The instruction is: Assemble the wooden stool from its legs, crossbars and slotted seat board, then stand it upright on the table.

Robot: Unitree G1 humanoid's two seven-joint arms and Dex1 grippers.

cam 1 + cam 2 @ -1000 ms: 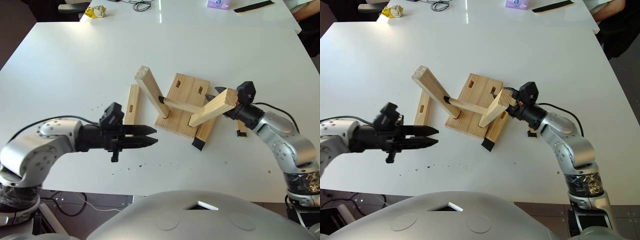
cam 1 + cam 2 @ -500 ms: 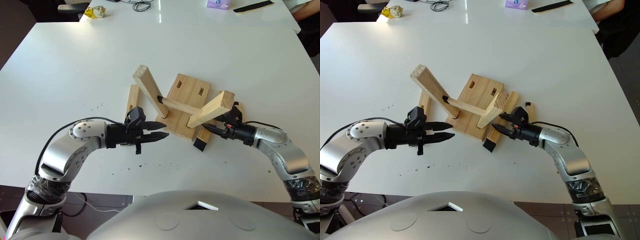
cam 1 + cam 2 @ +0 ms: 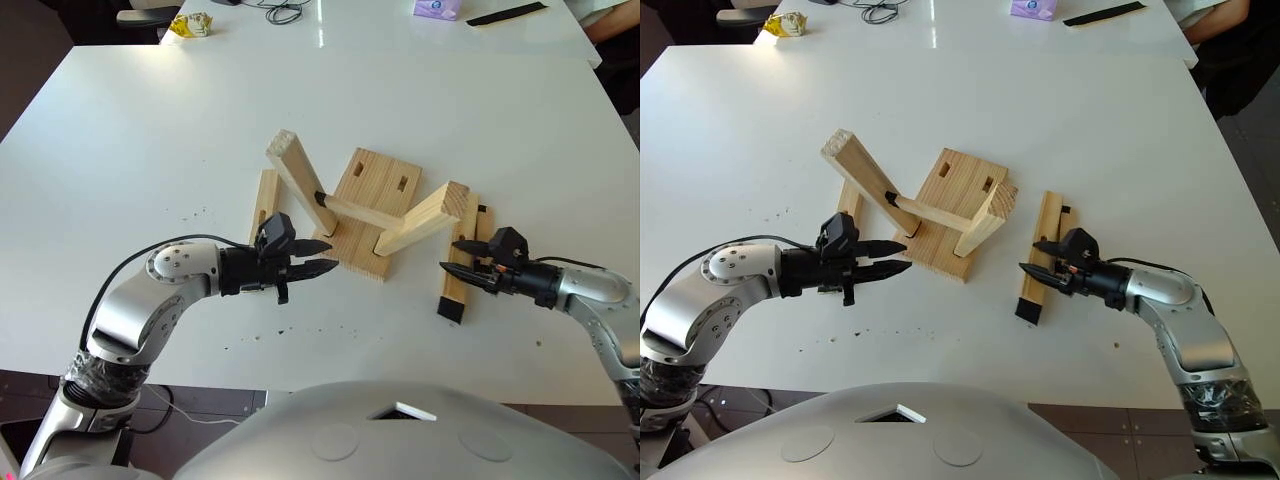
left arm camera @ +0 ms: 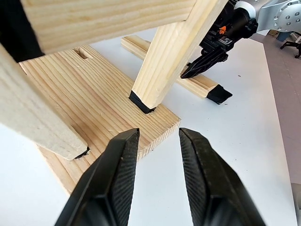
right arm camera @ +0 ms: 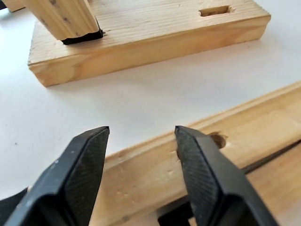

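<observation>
White counter [image 3: 150, 130], matte, one flat surface. Seat board [image 3: 378, 180] lies flat on it, about mid-counter, slots facing up. Left of the seat board: a loose leg [image 3: 266, 190] flat on the counter, just beside the board's edge, slot up. Right of the seat board: a black-tipped leg [image 3: 1045, 225] flat on the counter, apart from the board. Another wooden piece [image 5: 277, 174] sits tight against that leg. Dark specks [image 3: 262, 333] are scattered on the counter, nearer the robot than the seat board.
</observation>
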